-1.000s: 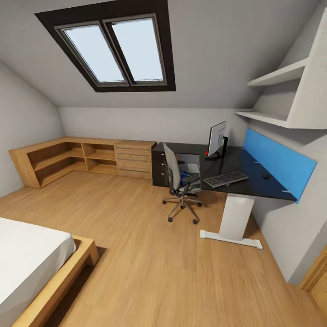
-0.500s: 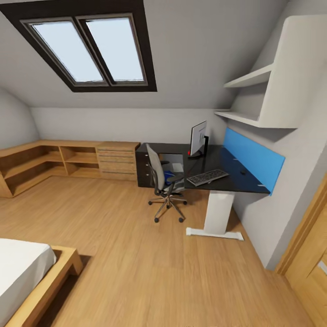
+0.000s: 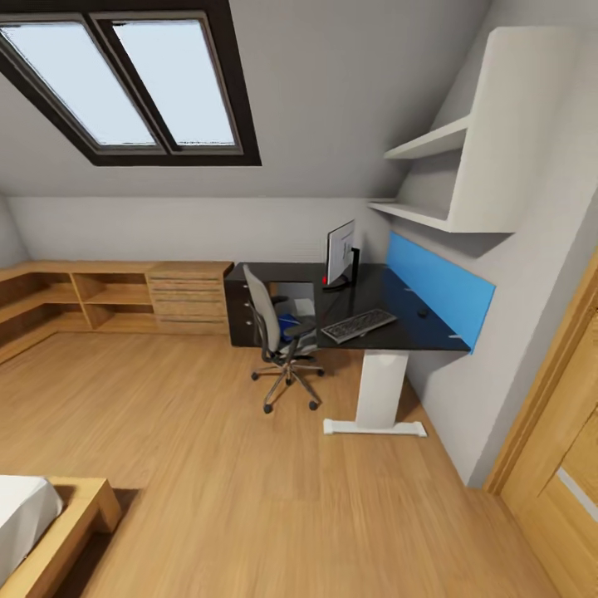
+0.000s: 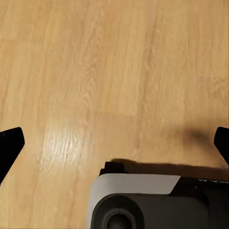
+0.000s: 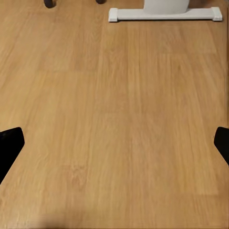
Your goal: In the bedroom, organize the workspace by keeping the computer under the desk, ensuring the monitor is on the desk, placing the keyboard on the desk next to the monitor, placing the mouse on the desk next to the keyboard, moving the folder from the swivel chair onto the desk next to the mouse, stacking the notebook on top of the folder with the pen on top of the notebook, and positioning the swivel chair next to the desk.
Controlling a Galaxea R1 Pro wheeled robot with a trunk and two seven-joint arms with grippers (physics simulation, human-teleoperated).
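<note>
In the head view the black desk [image 3: 399, 328] stands on a white leg against the right wall of the bedroom. On it are the monitor [image 3: 339, 253], the keyboard [image 3: 359, 325] in front of it, and the small mouse [image 3: 423, 312] by the blue back panel. The swivel chair [image 3: 267, 324] faces the desk with the blue folder [image 3: 292, 325] on its seat. The grey computer [image 3: 296, 296] sits under the desk. The notebook and pen are out of view. My left gripper [image 4: 114, 143] and right gripper [image 5: 114, 143] hang open over bare floor.
A light wood cabinet [image 3: 124, 295] runs along the back wall. A bed corner [image 3: 58, 531] is at the lower left and a wooden door [image 3: 556, 465] at the right. White shelves [image 3: 440, 174] hang above the desk. The desk's white foot [image 5: 164, 13] lies ahead of my right gripper.
The whole head view has shifted left, so the camera has turned right: the door has come into view and most of the bed has left it. Nothing on the desk or chair moved.
</note>
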